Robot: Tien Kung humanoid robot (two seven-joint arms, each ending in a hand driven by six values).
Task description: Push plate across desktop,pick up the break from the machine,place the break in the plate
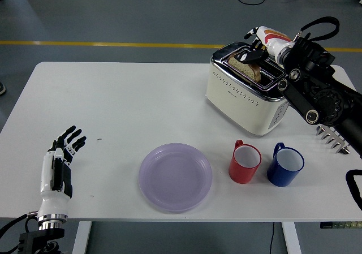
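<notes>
Over toaster (pixel 252 90), right hand (pixel 255 49) at bread (pixel 244 67).

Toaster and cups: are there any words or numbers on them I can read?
Toaster: a small dark mark on its cream side, too small and blurred to read.
Red cup: no text.
Blue cup: no text.
Plate: no text.
Right hand, over the bread: red and orange patches, no letters I can read.
</notes>
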